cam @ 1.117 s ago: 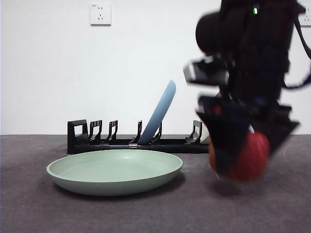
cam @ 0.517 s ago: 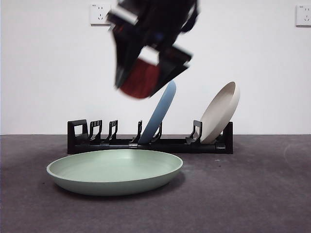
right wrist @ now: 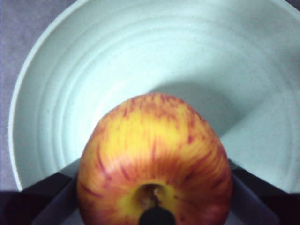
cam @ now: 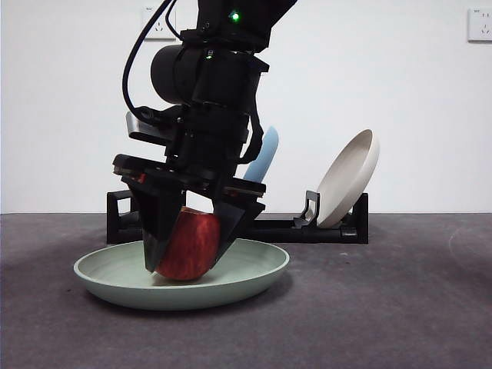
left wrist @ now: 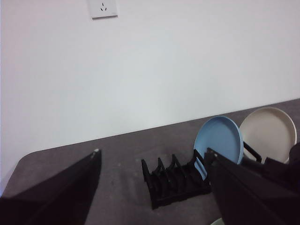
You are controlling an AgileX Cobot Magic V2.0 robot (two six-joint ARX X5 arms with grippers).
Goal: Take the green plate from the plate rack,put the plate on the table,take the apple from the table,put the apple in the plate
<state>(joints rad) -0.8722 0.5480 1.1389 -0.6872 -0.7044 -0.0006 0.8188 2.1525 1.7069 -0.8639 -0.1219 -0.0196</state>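
Behind the work stands a long black rack (cam: 323, 227), low and slotted, with a pale blue plate (cam: 264, 156) leaning in one holder, mostly hidden by the arm, and a cream plate (cam: 350, 178) tilted at the far end. From the left wrist both plates show as round discs standing side by side in the rack (left wrist: 176, 183). The counter (cam: 400, 307) is dark grey and slightly rough; the wall behind is plain white with a socket (cam: 480, 24) high at one corner.

The right tool (cam: 184, 254) hangs low over the green plate (cam: 246, 273), its two black jaws spread just wide enough to clasp the apple (cam: 191, 246) from either side. The apple, red with yellow streaks, sits down inside the plate's matte, shallow bowl; whether it touches the bottom I cannot tell. The right wrist camera shows its dimpled stem end (right wrist: 152, 178) against the mint plate (right wrist: 70, 93).

The left tool (left wrist: 154, 187) waits high up, jaws wide apart and holding nothing.
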